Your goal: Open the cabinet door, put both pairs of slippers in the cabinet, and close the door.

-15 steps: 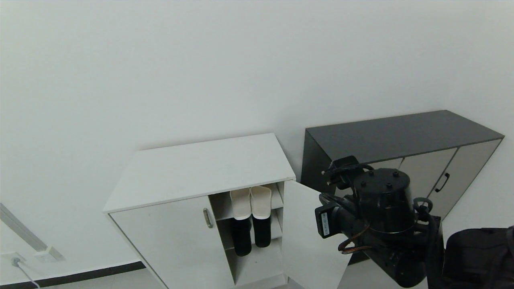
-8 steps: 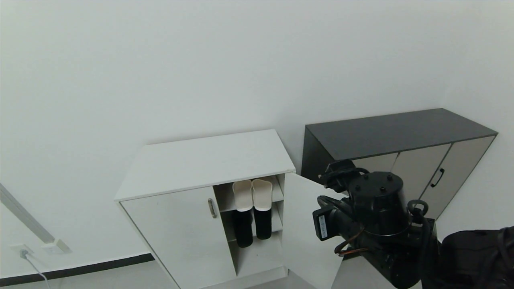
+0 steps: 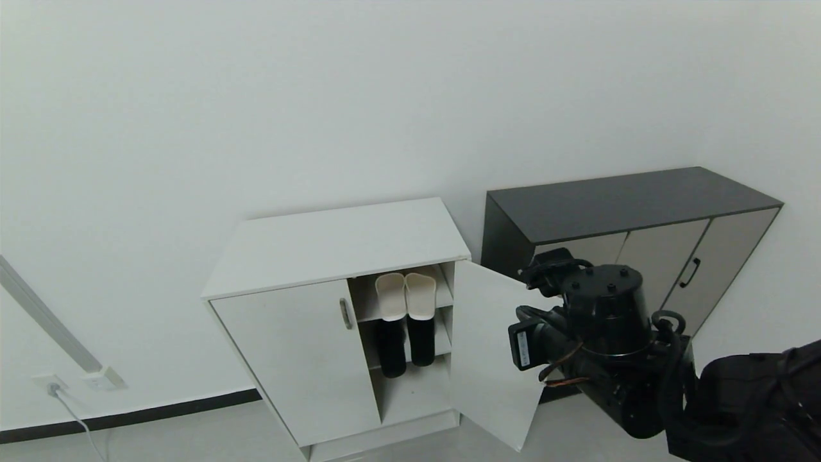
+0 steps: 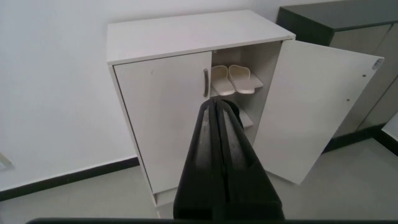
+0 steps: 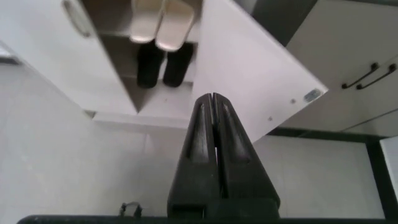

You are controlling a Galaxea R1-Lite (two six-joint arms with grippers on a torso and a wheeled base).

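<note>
Plainly, both grippers hold nothing. The left gripper [image 4: 216,104] has its two fingers [image 4: 204,134] pressed flat together, only a thin seam between them. The arm aims them forward at the front of the white cabinet [image 4: 186,34], well apart from it. Ahead of these fingertips the closed left door [image 4: 161,118] meets the open compartment, and the door's handle [image 4: 205,81] lies just beyond the tips. The white slippers [image 4: 236,79] rest side by side on the upper shelf, a little farther on toward the open side.

The right gripper [image 5: 212,98] is likewise closed, with its fingers [image 5: 200,127] touching along their length. It is pitched downward over the pale floor [image 5: 56,143] in front of the cabinet. Just past its tips stands the open right door [image 5: 249,81], swung outward and apart from the fingers. Deeper in, the white slippers lie on the upper shelf and the black slippers [image 5: 163,65] sit on the shelf directly beneath them.

From the head view, the right arm [image 3: 603,327] is bent at about the height of the cabinet's shelves. Its wrist is near the free edge of the open door, in front of the dark cabinet [image 3: 616,202] that stands beside the white one.
</note>
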